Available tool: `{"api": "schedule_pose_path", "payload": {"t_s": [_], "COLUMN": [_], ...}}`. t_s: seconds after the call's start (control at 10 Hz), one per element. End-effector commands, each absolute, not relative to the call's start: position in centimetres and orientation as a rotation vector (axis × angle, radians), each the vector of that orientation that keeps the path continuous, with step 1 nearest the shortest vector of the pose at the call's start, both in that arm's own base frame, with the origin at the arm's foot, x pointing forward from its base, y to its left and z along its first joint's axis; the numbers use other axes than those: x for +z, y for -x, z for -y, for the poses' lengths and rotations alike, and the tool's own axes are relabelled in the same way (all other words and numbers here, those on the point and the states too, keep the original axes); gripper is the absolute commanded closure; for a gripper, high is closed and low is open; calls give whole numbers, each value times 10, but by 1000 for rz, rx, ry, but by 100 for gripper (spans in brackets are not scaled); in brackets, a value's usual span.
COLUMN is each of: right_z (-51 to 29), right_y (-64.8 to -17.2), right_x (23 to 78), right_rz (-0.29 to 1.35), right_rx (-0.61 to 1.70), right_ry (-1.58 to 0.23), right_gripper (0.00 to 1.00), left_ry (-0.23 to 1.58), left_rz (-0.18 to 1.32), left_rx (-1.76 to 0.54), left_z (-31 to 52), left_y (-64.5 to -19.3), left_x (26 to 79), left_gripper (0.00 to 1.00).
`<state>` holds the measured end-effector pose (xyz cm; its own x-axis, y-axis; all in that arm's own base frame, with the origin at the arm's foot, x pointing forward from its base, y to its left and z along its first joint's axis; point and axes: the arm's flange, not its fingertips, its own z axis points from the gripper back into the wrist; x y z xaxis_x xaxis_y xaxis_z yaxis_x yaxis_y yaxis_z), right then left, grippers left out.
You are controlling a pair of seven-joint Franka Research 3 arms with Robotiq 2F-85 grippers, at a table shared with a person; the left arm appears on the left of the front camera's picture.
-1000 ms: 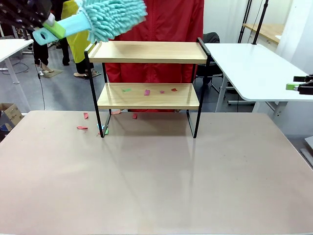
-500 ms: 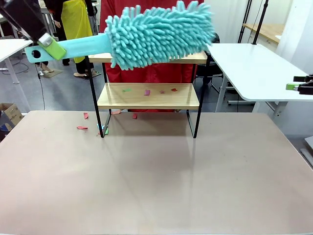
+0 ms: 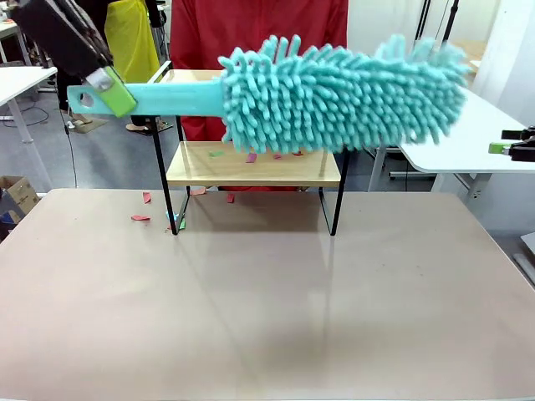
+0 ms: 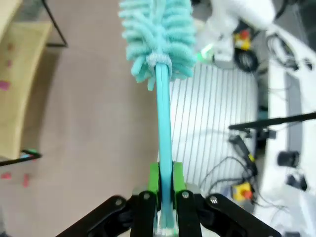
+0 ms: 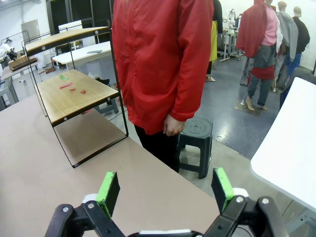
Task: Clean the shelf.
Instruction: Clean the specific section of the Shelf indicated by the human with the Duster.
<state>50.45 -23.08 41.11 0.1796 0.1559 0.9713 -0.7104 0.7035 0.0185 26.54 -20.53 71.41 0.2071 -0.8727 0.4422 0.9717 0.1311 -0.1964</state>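
Top board of shelf (image 3: 251, 171) mostly behind duster (image 3: 343, 92), right claw (image 3: 503, 142) cut by edge

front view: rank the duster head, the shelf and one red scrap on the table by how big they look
1. duster head and shelf: about alike here; the duster hangs nearer the camera, so I won't rank them.
2. red scrap: by far the smallest.

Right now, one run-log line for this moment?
left tool: shut on duster | right tool: open, empty | shelf: scraps on lower board
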Motion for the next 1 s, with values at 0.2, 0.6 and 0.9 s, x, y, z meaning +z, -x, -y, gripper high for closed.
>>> {"api": "schedule_pose_path", "payload": {"t_s": [0.2, 0.6, 0.9], "right_z": [227, 227, 227], "right_y": [-505, -505, -505], "right_x": [415, 415, 415], "right_rz": [1236, 1236, 1236], "right_rx": [640, 640, 640], "right_ry": [-526, -526, -526], "right_gripper": [0, 0, 0], "left_ry": [211, 61, 68], "left_rz": [-189, -483, -526], "left_rx": [-1356, -1296, -1251], "left_z": [233, 191, 151], "left_y": [-277, -271, -281], "left_x": [708, 700, 674], "left_gripper": [87, 87, 87]}}
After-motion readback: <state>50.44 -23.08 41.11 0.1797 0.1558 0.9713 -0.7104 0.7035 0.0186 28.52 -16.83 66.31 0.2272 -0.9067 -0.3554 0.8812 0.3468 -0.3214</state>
